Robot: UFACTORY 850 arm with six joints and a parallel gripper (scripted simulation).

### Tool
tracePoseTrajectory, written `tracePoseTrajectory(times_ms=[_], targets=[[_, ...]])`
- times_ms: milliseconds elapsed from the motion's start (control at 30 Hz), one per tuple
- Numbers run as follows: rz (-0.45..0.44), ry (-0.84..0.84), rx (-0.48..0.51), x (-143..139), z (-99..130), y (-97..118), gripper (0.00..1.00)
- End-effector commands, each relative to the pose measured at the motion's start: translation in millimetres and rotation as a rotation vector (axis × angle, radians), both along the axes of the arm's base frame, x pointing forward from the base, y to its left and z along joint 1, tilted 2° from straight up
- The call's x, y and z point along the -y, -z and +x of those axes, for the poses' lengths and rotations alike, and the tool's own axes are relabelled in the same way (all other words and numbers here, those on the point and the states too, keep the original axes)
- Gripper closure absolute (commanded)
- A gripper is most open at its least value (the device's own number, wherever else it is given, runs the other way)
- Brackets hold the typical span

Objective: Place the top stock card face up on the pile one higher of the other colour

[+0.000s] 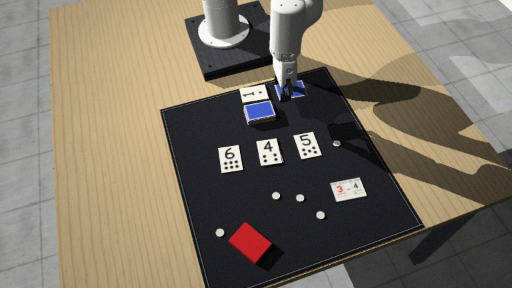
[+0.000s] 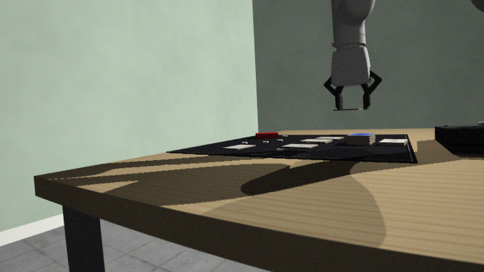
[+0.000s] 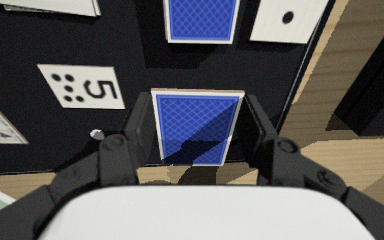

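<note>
My gripper [image 1: 287, 95] [image 2: 351, 105] [image 3: 196, 109] is shut on a blue-backed card [image 1: 299, 89] [image 2: 351, 109] [image 3: 190, 112]. It holds the card flat by its long edges, back side up, high above the back right part of the black card cloth [image 1: 211, 201] [image 2: 321, 155] [image 3: 50, 142]. The face-down stock [image 1: 259, 112] [image 2: 360, 137] [image 3: 201, 20] lies to the left of it, with the waste card showing a black 1 [image 1: 253, 93] [image 2: 392, 141] [image 3: 290, 20] behind. Three piles show a black 6 [image 1: 230, 159], a black 4 [image 1: 269, 152] and a black 5 [image 1: 307, 145] [image 3: 85, 86].
A red box [image 1: 249, 242] [image 2: 266, 135] lies at the cloth's front left. Several white chips, such as one [image 1: 276, 195] and another [image 1: 336, 143] [image 3: 97, 134], lie scattered. A rule card [image 1: 348, 189] lies at the right. The robot's base plate [image 1: 226, 55] stands behind the cloth.
</note>
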State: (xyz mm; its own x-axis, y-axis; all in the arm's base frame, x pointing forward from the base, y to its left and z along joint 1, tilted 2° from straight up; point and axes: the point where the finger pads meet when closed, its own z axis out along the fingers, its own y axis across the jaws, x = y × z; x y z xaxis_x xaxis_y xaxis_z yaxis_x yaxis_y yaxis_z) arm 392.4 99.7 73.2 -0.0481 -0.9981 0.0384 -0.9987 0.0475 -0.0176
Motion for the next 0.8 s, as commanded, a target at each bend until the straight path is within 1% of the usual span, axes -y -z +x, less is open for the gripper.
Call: tracePoseTrajectory(times_ms=[0, 333, 767], targets=[[-0.001, 0.0, 0.001, -0.3, 0.7, -0.4, 0.4], [-0.012, 0.0, -0.002, -0.9, 0.1, -0.2, 0.4], [-0.062, 0.001, -0.007, -1.9, -0.4, 0.0, 0.4]])
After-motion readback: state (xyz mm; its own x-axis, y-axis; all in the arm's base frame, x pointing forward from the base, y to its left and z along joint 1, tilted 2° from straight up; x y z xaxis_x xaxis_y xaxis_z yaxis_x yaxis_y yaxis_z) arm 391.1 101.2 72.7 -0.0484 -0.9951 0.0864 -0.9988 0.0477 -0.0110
